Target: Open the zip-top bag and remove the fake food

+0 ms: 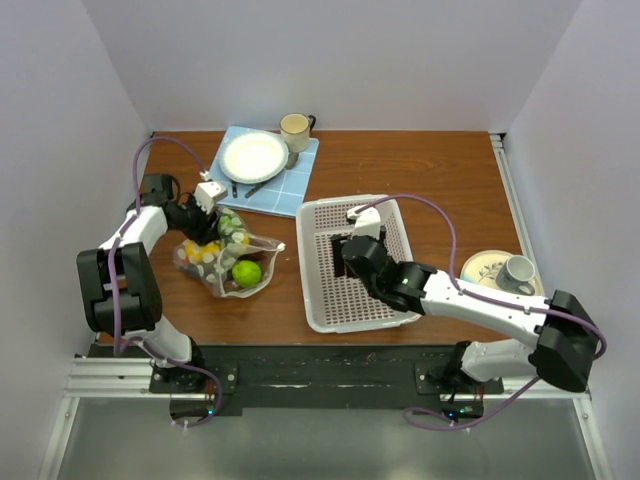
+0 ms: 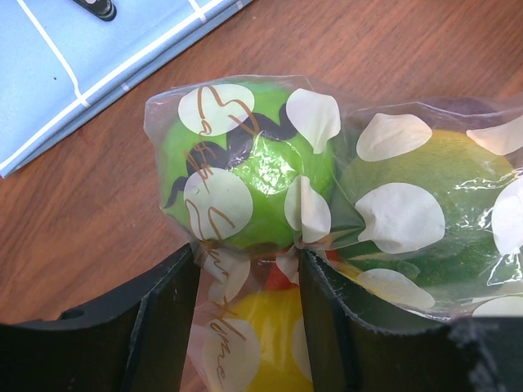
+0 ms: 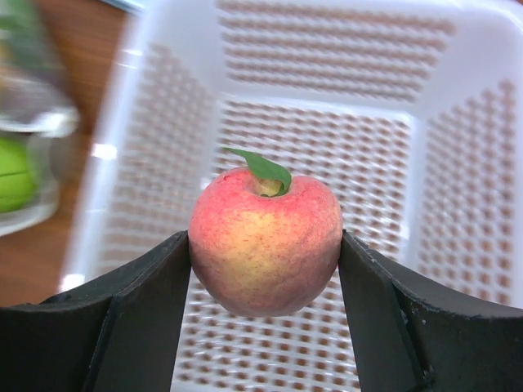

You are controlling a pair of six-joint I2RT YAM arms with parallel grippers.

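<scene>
The clear polka-dot zip-top bag (image 1: 228,262) lies on the wooden table left of the white basket, with green, yellow and red fake food inside. A lime-green fruit (image 1: 246,272) sits at its open near end. My left gripper (image 1: 207,228) is part open around the bag's far end; in the left wrist view the fingers (image 2: 339,327) straddle bunched plastic (image 2: 245,318) over a yellow piece, with green fruits (image 2: 253,163) beyond. My right gripper (image 1: 347,250) is shut on a red-yellow peach (image 3: 265,241) with a green leaf, held above the white basket (image 3: 327,139).
The white perforated basket (image 1: 395,300) stands in the middle. A blue mat with a white plate (image 1: 253,156) and a mug (image 1: 295,127) lies at the back. A saucer with a cup (image 1: 505,270) sits at the right. The walls close in on both sides.
</scene>
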